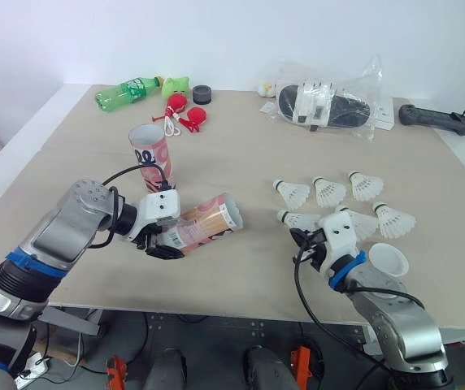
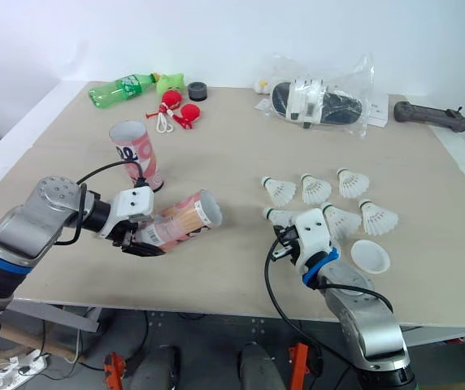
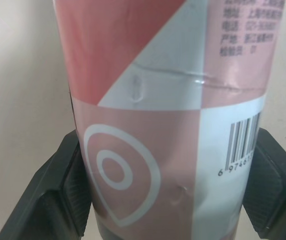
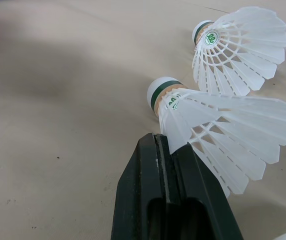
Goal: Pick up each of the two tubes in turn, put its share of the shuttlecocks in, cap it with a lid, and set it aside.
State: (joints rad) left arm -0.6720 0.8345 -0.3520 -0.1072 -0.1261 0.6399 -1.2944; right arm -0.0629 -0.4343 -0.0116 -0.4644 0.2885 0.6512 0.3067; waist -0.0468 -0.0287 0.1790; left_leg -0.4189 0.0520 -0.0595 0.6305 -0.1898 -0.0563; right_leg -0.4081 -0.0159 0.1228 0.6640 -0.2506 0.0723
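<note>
From the head, the left gripper (image 1: 163, 244) clasps a tube (image 1: 204, 222) near its base. The tube is tilted almost flat above the table (image 1: 241, 146), its open mouth facing the right gripper (image 1: 300, 238). A second tube (image 1: 151, 154) stands upright behind. The right gripper sits at the nearest shuttlecock (image 1: 297, 219) of six, with a lid (image 1: 388, 260) just beside.

The step looks like fetching a shuttlecock. It likely goes best with a light grip and the cork end going into that mouth first (feathers crush easily).

In the left wrist view, both fingers (image 3: 63, 185) press the tube's sides, firmly clamped.

In the right wrist view, the fingers (image 4: 148, 190) are pressed together and touch the shuttlecock's skirt. I cannot tell whether a feather is pinched.
</note>
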